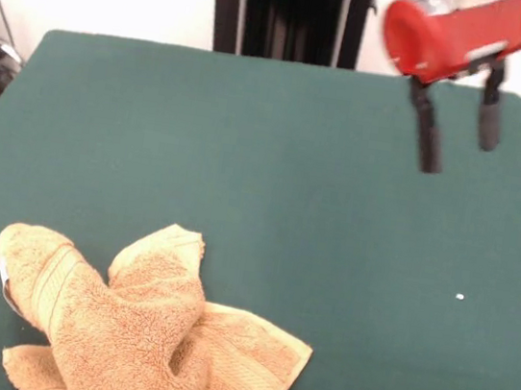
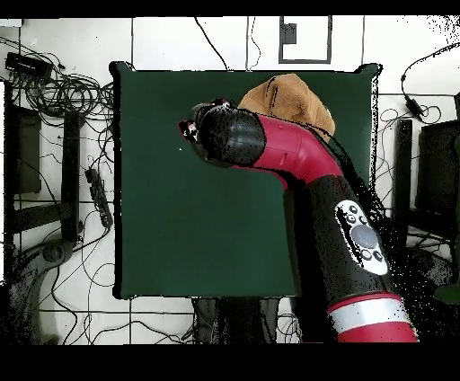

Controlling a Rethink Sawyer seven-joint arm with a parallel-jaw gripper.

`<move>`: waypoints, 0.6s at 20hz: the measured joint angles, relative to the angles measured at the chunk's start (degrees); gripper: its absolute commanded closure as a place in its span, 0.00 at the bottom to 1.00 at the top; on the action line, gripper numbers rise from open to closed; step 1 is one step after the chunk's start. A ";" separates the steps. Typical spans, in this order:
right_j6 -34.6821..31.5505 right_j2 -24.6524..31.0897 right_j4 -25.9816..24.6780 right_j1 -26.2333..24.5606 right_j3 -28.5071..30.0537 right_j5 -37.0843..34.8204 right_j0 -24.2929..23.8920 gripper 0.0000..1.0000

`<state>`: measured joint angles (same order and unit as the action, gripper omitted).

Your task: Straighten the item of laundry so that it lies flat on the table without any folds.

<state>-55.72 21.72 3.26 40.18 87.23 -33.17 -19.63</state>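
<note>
Front view, nearest edge first: the towel (image 1: 139, 333) sits bunched in a heap at the near-left part of the table (image 1: 273, 177), well apart from the gripper (image 1: 459, 131) and diagonally across the felt from it — orange-tan terry, several folds piled up, one lobe rolled over at the left, another peak standing up in the middle, a flatter corner with its woven band spread toward the right. A sliver of pale tag shows at the towel's left edge; no writing can be read on it. Between towel and gripper only bare green cloth, save a tiny white speck (image 1: 460, 298) lying on the felt below the gripper, on the near side. The gripper hangs at the far-right of the table under the red wrist housing (image 1: 459, 29), its two dark fingers (image 1: 425, 126) spread apart with nothing between them, tips clear of any object. Behind it, the black pedestal (image 1: 291, 13) at the table's far side. Overhead, the red and black arm (image 2: 296, 171) reaches across the table and covers part of the towel (image 2: 287, 103); cables (image 2: 63, 81) lie on the tiled floor around.
</note>
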 measured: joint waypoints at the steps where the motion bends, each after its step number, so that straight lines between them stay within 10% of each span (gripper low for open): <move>1: 0.00 0.01 -0.08 0.22 -1.56 -2.32 1.27 0.00; 12: 0.00 -0.08 -1.08 -3.95 -18.15 -15.65 8.53 0.00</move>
<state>-55.72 21.64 2.18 36.23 69.08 -48.82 -11.09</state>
